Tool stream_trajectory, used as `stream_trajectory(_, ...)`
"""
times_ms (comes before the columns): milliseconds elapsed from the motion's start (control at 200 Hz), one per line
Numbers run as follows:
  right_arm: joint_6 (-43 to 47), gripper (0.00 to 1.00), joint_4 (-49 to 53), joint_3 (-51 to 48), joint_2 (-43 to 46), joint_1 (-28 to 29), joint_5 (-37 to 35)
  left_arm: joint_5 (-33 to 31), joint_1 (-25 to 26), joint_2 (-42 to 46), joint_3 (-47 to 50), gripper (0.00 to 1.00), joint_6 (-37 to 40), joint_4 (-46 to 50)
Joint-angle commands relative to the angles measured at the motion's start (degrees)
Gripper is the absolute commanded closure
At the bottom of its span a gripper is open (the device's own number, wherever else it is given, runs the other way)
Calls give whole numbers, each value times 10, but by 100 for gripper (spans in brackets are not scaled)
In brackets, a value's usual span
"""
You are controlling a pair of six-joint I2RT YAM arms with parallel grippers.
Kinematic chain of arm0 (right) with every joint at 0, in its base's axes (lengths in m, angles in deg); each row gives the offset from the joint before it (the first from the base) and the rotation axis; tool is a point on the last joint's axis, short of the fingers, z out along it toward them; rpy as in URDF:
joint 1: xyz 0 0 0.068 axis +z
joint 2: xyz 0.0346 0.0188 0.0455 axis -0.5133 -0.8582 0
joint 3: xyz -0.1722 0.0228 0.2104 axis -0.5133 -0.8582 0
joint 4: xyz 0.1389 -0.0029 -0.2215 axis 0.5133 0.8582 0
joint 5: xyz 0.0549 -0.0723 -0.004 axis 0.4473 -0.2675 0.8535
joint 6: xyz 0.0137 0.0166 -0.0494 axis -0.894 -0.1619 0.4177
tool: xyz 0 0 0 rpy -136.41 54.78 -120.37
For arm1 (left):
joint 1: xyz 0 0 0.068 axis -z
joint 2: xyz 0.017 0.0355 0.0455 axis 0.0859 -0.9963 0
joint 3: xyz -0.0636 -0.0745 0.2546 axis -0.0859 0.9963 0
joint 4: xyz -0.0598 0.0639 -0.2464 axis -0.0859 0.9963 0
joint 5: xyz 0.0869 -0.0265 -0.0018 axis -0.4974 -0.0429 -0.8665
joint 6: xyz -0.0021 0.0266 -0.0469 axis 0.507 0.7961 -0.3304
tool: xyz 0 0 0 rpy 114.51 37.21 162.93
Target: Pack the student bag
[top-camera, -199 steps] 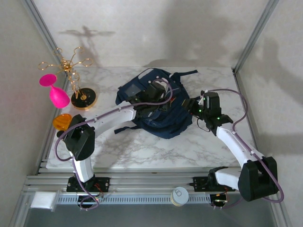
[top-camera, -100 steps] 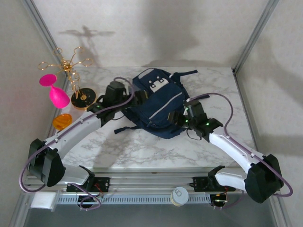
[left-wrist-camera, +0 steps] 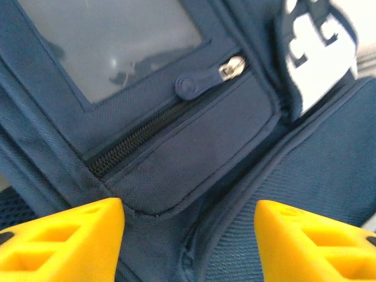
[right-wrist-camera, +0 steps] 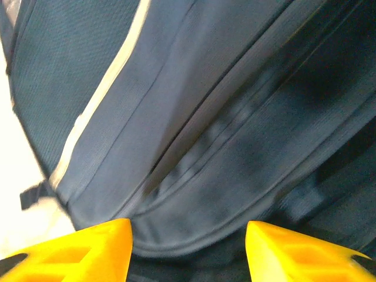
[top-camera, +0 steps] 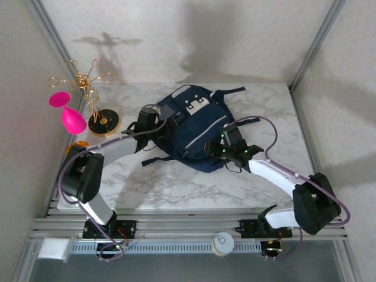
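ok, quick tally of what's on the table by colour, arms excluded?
Navy: 1, student bag
Gold: 1, wire stand
Pink: 1, goblet
Orange: 1, small piece, partly hidden
Total: 4

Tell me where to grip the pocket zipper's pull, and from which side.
Probably the round navy tab hanging off the metal slider. It lies flat along the teeth, so the left gripper, jaws open, should come square to the fabric, fingers straddling its edges.
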Motion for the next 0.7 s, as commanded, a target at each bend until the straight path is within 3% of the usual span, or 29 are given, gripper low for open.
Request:
stream_trajectory(0, 68, 47, -41, 7, -24, -48, 24, 42, 28, -17, 6, 43, -27, -55)
stream_trajectory(160, 108, 48, -21, 62, -67, -101, 55, 38, 78, -24, 16, 44, -69, -98)
stream_trajectory(360, 77, 41, 78, 78, -8, -83, -13, 37, 101, -36, 14, 47, -102, -137)
stream_trajectory(551, -32, 42, 116, 47, 30, 39, -67, 31, 100, -38, 21, 55, -130, -163)
stream_trajectory(696, -100, 47, 86, 55, -10, 124, -84, 37, 99, -56, 29, 71, -189, -207)
